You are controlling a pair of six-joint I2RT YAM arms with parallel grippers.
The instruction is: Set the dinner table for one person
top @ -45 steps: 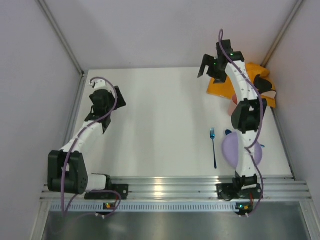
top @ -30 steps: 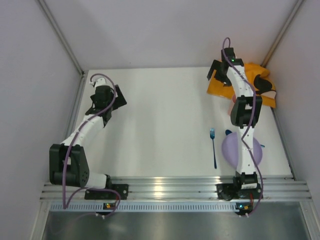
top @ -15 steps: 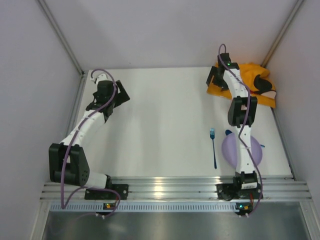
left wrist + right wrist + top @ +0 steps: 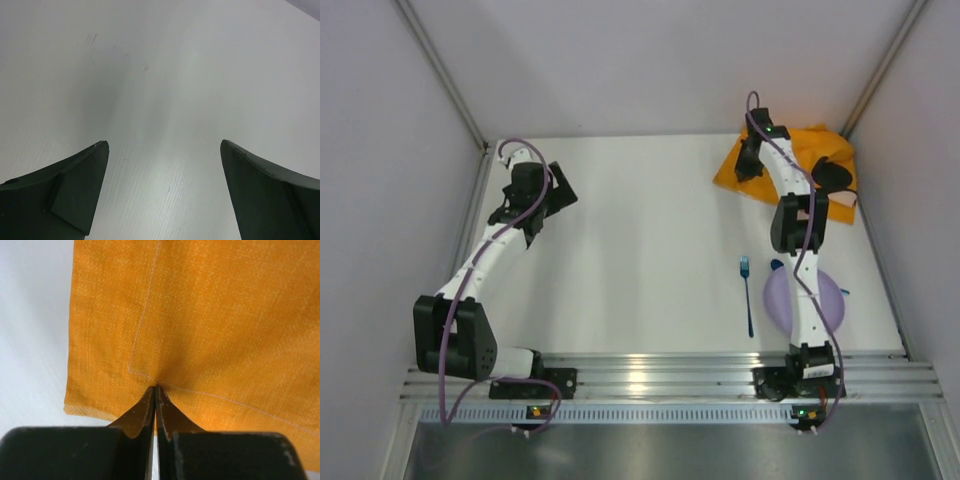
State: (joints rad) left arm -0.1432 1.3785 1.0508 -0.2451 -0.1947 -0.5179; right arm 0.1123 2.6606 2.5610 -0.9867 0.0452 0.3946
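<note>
One each: table (image 4: 640, 230), placemat (image 4: 825, 145), fork (image 4: 747, 295), plate (image 4: 778, 300)

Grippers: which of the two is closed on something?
The right gripper, pinched shut on the orange placemat near its corner; the left gripper is wide open over the dinner table.

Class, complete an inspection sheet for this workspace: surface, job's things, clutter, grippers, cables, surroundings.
Surface: dinner table, white, faint scuffs.
Job's things: orange placemat bunched at far right; blue fork and purple plate near the right arm's base, plate partly hidden by the arm.
Clutter: nothing seen.
Grippers: left gripper open above bare table; right gripper shut on the placemat near its corner.
Cables: purple cable along each arm.
Surroundings: grey walls; metal rail at near edge.
</note>
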